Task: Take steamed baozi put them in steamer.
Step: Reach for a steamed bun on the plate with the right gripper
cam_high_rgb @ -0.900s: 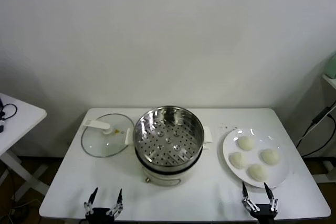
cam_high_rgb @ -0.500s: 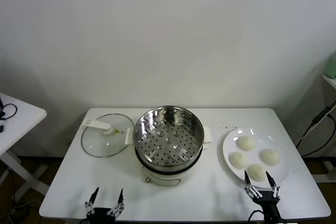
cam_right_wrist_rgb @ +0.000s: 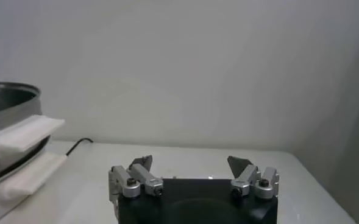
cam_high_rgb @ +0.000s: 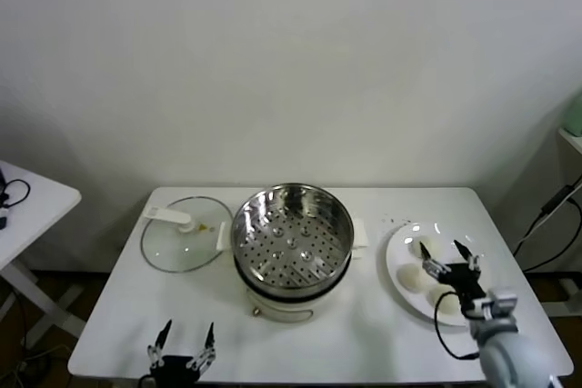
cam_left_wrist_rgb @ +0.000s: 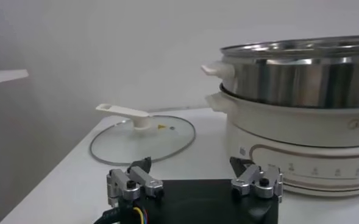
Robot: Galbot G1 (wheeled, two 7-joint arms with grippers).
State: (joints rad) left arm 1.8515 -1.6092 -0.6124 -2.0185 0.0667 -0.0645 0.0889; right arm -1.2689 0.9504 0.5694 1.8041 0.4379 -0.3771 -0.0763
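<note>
The right gripper [cam_high_rgb: 447,254] has risen from the desk [cam_high_rgb: 118,311] edge, now above the plate's [cam_high_rgb: 397,247] steamed baozi [cam_high_rgb: 411,277], jaws wide; left gripper [cam_high_rgb: 181,341] parked, jaws wide.

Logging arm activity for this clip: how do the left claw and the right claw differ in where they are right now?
The left claw sits at the table's near edge, in front of the glass lid; the right claw is over the plate of baozi. The left is over bare tabletop, the right above buns. Both are open and empty.
</note>
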